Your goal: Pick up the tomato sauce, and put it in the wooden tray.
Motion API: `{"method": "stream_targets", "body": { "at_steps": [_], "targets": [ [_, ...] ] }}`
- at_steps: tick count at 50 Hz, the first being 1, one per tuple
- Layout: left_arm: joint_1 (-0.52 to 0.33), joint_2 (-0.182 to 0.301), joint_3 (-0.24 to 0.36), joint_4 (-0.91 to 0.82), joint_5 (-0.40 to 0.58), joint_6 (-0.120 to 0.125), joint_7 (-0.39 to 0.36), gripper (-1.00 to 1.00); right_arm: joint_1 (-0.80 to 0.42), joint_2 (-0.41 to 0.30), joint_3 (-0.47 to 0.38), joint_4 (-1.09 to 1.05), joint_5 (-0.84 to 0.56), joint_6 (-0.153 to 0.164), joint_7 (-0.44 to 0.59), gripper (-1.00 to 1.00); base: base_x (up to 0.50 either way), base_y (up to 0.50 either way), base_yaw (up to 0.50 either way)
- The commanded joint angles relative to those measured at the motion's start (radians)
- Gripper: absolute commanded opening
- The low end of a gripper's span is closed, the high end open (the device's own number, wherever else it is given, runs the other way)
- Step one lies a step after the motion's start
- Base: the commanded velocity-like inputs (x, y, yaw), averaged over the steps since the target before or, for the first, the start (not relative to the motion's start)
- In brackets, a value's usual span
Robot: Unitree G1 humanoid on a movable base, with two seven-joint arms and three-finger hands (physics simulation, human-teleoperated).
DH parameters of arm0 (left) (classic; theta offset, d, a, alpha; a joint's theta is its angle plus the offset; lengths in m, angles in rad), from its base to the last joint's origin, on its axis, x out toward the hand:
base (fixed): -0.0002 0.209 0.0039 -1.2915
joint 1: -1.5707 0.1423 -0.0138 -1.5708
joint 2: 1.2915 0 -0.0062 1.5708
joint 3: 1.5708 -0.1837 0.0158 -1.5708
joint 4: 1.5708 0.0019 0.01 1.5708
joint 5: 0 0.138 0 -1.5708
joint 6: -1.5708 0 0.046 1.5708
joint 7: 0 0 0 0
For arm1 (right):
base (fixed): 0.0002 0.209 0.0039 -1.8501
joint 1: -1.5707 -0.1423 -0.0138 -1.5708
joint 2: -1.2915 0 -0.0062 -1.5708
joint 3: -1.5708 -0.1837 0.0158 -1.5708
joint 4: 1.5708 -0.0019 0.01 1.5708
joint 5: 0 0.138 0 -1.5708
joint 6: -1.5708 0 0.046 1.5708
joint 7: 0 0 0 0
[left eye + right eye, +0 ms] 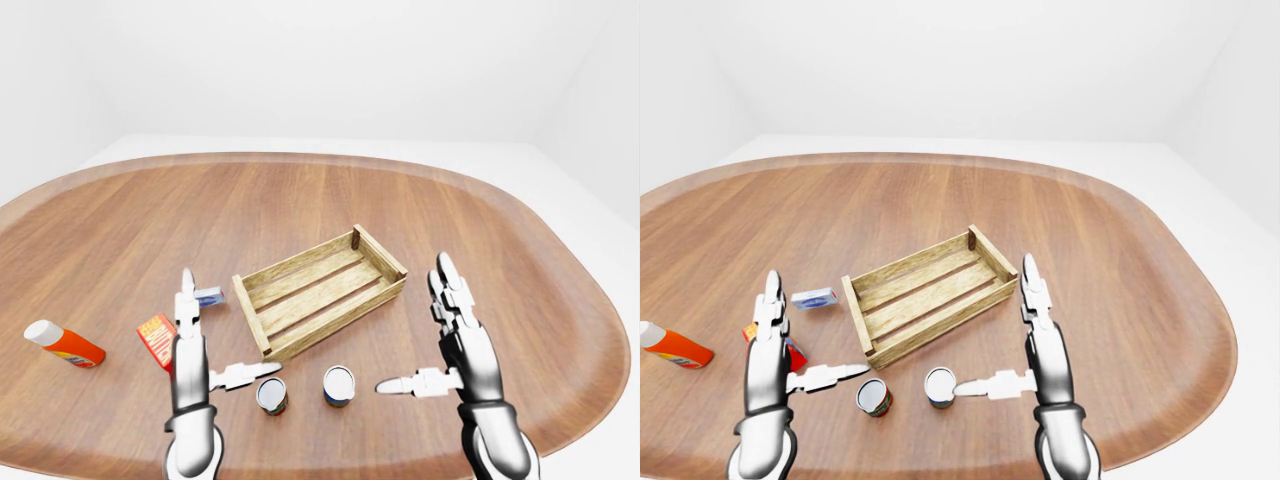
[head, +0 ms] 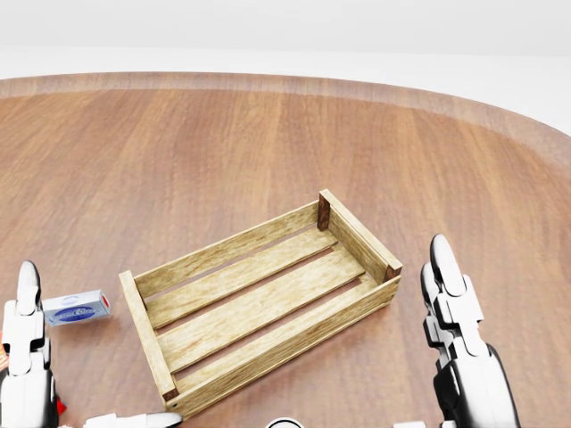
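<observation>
The wooden tray [image 1: 320, 290] lies slanted in the middle of the round table, with nothing in it. Two small cans stand below it in the left-eye view. The left can [image 1: 271, 396] has a dark reddish label and looks like the tomato sauce. The right can [image 1: 339, 386] has a white and blue label. My left hand [image 1: 228, 326] is open, fingers up, its thumb pointing at the left can. My right hand [image 1: 414, 324] is open, its thumb pointing at the right can. Neither hand touches a can.
An orange bottle with a white cap [image 1: 65, 344] lies at the left. A red-orange box [image 1: 156, 340] stands just left of my left hand. A small blue and white box [image 1: 208, 296] lies beside the tray's left end. The table edge [image 1: 560, 400] curves near my right arm.
</observation>
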Motion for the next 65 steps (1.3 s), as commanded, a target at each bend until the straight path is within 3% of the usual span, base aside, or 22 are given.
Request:
{"method": "stream_targets", "body": {
  "at_steps": [1,5,7,8,9,12,14,21,49,58,65],
  "targets": [
    [0.092,-0.018,0.001,-0.189,0.267,0.029,0.086,1.00,-0.010,0.000,-0.003,0.008,-0.002,0.000,-0.002,1.00,0.21,-0.04,0.00],
    [0.142,0.004,-0.019,-0.202,0.343,-0.002,0.064,1.00,-0.008,0.002,-0.006,0.009,-0.003,0.000,-0.001,1.00,0.21,-0.03,0.00],
    [0.158,-0.015,-0.007,-0.203,0.486,0.008,0.148,1.00,-0.007,0.003,-0.006,0.007,-0.004,0.000,-0.002,1.00,0.21,-0.04,0.00],
    [0.158,-0.017,-0.007,-0.202,0.493,0.010,0.152,1.00,-0.007,0.003,-0.006,0.007,-0.005,0.000,-0.002,1.00,0.21,-0.03,0.00],
    [0.171,0.005,-0.009,-0.196,0.587,-0.002,0.173,1.00,-0.008,0.003,-0.006,0.008,-0.005,0.000,-0.002,1.00,0.21,-0.03,0.00],
    [0.206,0.053,-0.016,-0.178,0.730,-0.002,0.203,1.00,-0.011,0.003,-0.001,0.013,-0.007,0.000,-0.002,1.00,0.21,-0.03,0.00],
    [0.224,0.082,-0.036,-0.139,0.814,-0.002,0.144,1.00,-0.016,0.003,0.003,0.018,-0.014,0.000,-0.006,1.00,0.21,-0.03,0.00],
    [0.190,0.096,-0.060,-0.060,1.043,-0.002,0.093,1.00,-0.019,-0.001,0.008,0.020,-0.018,0.000,-0.011,1.00,0.21,-0.03,0.00],
    [0.169,0.194,-0.129,0.199,1.192,-0.002,0.172,1.00,-0.011,-0.002,0.005,0.014,-0.016,0.000,-0.010,1.00,0.21,-0.03,0.00],
    [0.173,0.229,-0.187,0.296,1.253,-0.002,0.248,1.00,-0.013,-0.001,0.005,0.014,-0.017,0.000,-0.009,1.00,0.21,-0.03,0.00],
    [0.144,0.237,-0.215,0.351,1.257,-0.002,0.262,1.00,-0.012,-0.002,0.007,0.014,-0.019,0.000,-0.010,1.00,0.21,-0.03,0.00]
  ]
}}
